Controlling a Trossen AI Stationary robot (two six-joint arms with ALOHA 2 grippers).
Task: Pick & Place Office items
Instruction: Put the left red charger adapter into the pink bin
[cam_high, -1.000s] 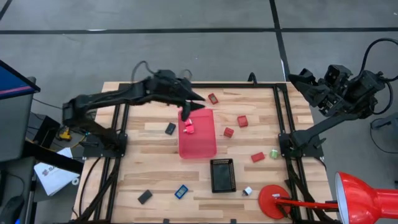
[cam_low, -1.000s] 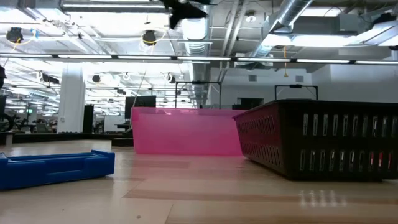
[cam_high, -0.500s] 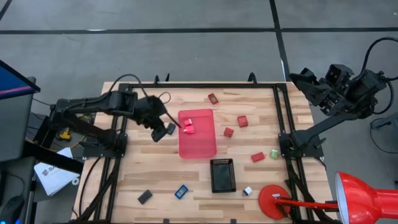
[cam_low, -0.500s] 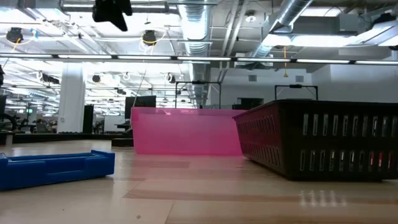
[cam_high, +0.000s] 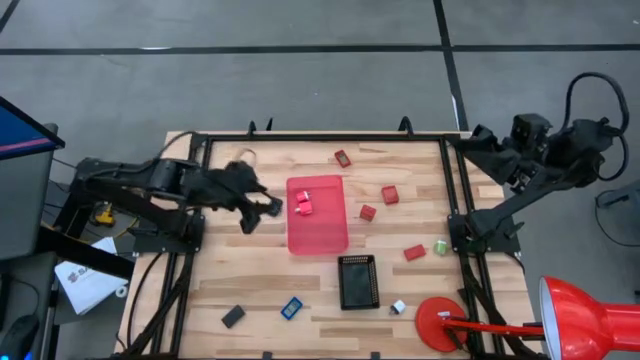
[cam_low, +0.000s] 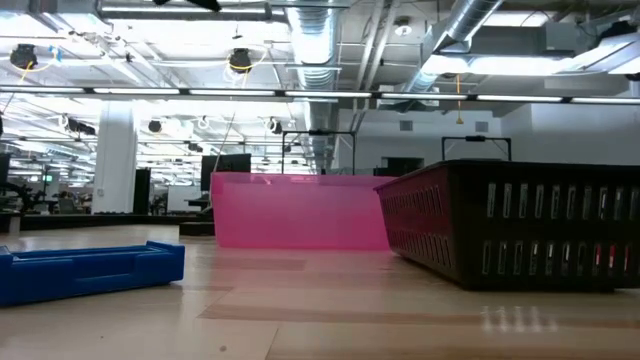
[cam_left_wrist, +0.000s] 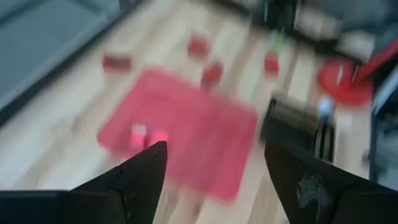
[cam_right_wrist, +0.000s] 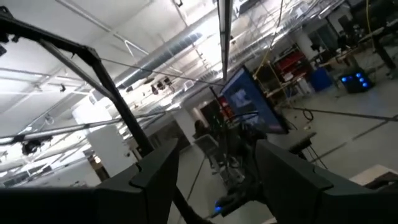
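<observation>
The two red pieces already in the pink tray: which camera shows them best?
The high view: both red pieces lie in the pink tray's far-left corner. The left wrist view shows them blurred; in the low view the tray wall hides them; the right wrist view faces the room.

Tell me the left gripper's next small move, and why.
Probably lower onto the black piece just left of the pink tray. The left gripper, fingers open and empty in the wrist view, is over that spot, so the piece itself is hard to make out from above. Two red pieces already lie in the tray. The right gripper waits off the table's right edge.
</observation>
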